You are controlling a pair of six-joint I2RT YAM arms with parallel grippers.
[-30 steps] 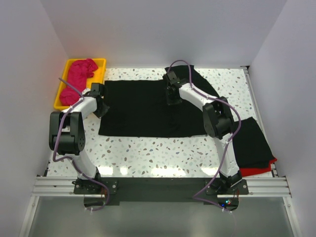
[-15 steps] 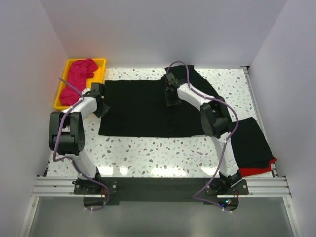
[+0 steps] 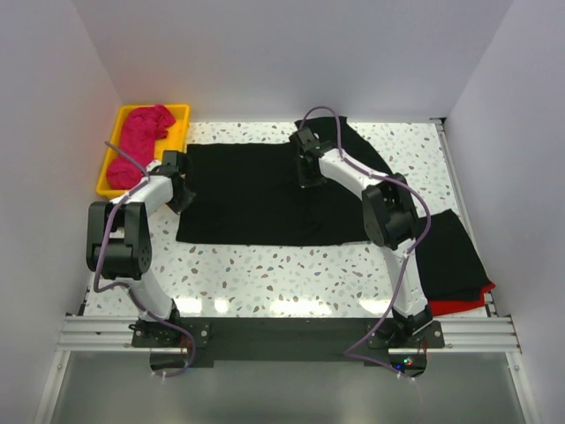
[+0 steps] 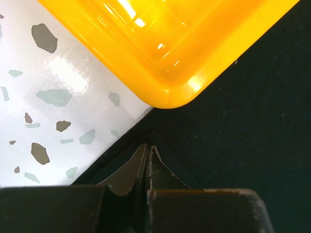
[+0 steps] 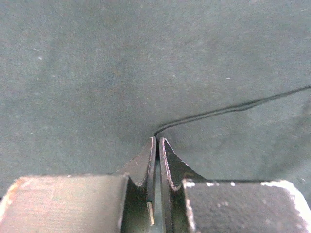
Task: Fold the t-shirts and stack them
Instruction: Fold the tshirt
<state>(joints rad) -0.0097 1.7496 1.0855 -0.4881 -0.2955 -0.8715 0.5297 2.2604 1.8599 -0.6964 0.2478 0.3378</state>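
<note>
— How are the arms posed?
— Both stretched forward, wrists low. The left gripper (image 4: 148,148), pressed together, sits at the left edge of the large black t-shirt (image 3: 247,194); the right gripper (image 5: 157,141) pinches a cloth edge mid-shirt.
— Surroundings?
— Speckled table (image 3: 265,265), white walls. Only the top view shows the pink t-shirt (image 3: 141,132) in the yellow tray (image 3: 179,119).

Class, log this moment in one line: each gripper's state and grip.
left gripper: shut on large black t-shirt, beside yellow tray | right gripper: shut on same t-shirt
</note>
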